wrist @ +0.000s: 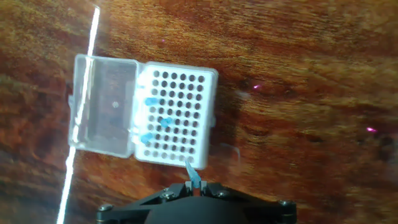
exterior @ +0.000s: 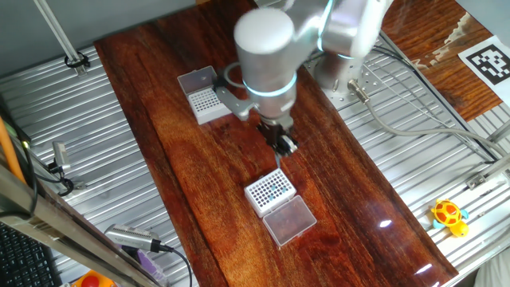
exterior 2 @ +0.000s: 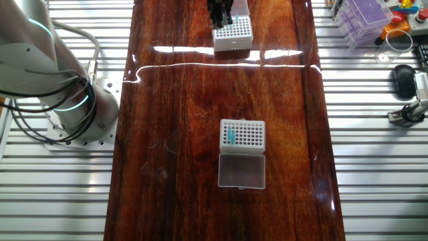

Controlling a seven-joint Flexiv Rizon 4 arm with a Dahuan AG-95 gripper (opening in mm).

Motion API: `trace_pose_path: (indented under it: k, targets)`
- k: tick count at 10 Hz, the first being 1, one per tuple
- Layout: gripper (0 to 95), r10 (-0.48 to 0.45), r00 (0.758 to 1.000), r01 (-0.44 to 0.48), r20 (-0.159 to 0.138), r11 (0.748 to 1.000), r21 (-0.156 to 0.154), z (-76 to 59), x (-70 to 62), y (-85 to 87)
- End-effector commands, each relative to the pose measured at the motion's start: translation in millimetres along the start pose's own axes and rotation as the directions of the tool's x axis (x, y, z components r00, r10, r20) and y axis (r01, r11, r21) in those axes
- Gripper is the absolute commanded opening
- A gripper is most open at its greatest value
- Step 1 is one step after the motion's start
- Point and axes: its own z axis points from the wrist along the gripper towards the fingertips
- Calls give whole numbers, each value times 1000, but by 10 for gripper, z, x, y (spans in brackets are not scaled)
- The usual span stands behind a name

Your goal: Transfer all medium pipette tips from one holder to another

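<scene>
Pincer [wrist: 194,184] over the counter [exterior: 191,159]
It pinches 1 blue pipette tip [wrist: 191,171] just beside the white holder [wrist: 176,118] (3 tips [wrist: 151,101] sit inside).

A dark, glossy wooden tabletop [exterior: 183,143] carried two white perforated tip boxes, well apart, one [exterior: 270,191] with its clear lid [exterior: 290,220] folded flat on the wood, the other [exterior: 204,102] likewise lying open.
</scene>
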Motion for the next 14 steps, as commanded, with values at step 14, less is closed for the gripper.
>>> trace_pose_path:
  k: [14]
  targets:
    - [0, -143, 990, 142, 0, 979, 143, -76, 152, -1231]
